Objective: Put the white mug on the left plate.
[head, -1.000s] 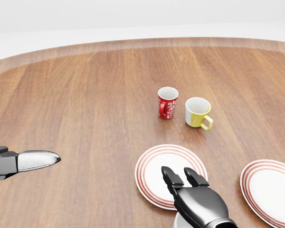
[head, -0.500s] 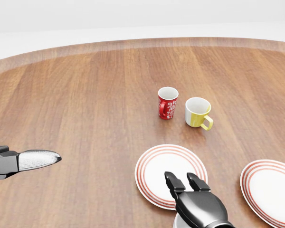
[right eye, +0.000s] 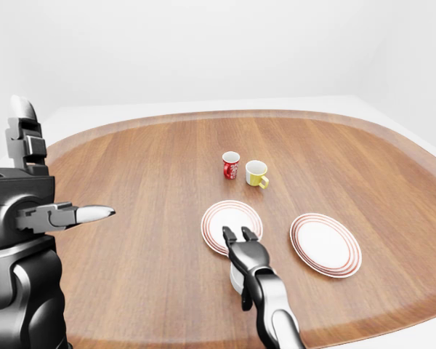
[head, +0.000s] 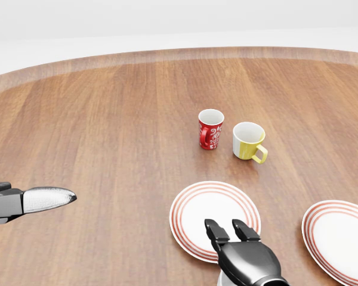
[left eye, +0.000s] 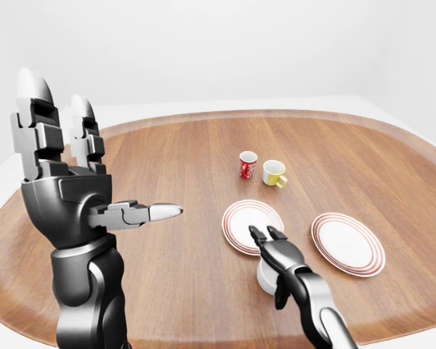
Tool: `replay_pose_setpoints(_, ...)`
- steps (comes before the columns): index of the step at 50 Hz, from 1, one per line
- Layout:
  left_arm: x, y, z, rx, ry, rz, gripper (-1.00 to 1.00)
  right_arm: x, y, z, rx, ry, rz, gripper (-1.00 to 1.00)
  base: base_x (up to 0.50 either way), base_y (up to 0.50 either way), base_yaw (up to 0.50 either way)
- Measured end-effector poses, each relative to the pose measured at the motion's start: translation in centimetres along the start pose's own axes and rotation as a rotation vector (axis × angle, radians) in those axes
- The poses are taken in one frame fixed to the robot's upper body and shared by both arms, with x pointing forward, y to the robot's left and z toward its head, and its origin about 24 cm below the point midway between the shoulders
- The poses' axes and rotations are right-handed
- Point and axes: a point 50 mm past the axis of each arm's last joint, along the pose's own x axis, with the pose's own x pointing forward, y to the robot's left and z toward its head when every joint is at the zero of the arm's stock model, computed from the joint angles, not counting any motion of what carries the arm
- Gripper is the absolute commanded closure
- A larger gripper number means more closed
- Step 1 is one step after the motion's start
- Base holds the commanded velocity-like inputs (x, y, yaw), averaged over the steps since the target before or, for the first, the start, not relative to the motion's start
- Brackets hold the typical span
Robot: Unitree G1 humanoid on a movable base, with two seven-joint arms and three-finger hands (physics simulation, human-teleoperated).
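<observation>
My right hand is at the white mug [left eye: 265, 276], fingers still open, just below the left plate [left eye: 251, 225] on the desk [left eye: 189, 167]. Gripping the mug and lifting it onto the plate remain. My left hand [left eye: 65, 193] hangs open.

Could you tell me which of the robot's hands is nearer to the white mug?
The right hand: it sits over the white mug, below the left plate. The left hand is raised far to the left.
</observation>
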Motion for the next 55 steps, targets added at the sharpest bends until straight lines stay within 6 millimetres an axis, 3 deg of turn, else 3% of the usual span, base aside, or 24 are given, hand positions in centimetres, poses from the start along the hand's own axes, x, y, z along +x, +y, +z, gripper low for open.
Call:
replay_pose_setpoints(13, 0.0, 0.0, -0.1, 0.002, 0.005, 0.001, -1.0, 0.6, 0.7, -0.2, -0.001, 0.0, 0.025, -1.0, 0.0, 0.0, 0.0)
replay_pose_setpoints(14, 0.0, 0.1, -0.1, 0.002, 0.005, 0.001, -1.0, 0.7, 0.8, -0.3, -0.001, 0.0, 0.026, -0.73, 0.0, 0.0, 0.0)
replay_pose_setpoints(15, 0.0, 0.1, -0.1, 0.002, 0.005, 0.001, -1.0, 0.7, 0.9, -0.3, -0.002, 0.0, 0.027, 0.29, 0.0, 0.0, 0.0)
replay_pose_setpoints(16, 0.0, 0.1, -0.1, 0.002, 0.005, 0.002, -1.0, 0.8, 0.9, -0.3, -0.002, -0.001, 0.032, 0.29, 0.0, 0.0, 0.0)
replay_pose_setpoints(17, 0.0, 0.1, -0.1, 0.002, 0.005, 0.002, -1.0, 0.7, 0.9, -0.3, -0.001, -0.004, 0.039, 1.0, 0.0, 0.0, 0.0)
replay_pose_setpoints(37, 0.0, 0.1, -0.2, 0.004, 0.009, 0.001, -1.0, -1.1, -0.7, 0.6, 0.099, -0.092, 0.068, 1.0, 0.0, 0.0, 0.0)
replay_pose_setpoints(55, -0.1, 0.0, -0.3, 0.005, 0.014, -0.001, -1.0, -4.7, -6.8, 2.6, 0.142, -0.23, -0.182, 1.0, 0.0, 0.0, 0.0)
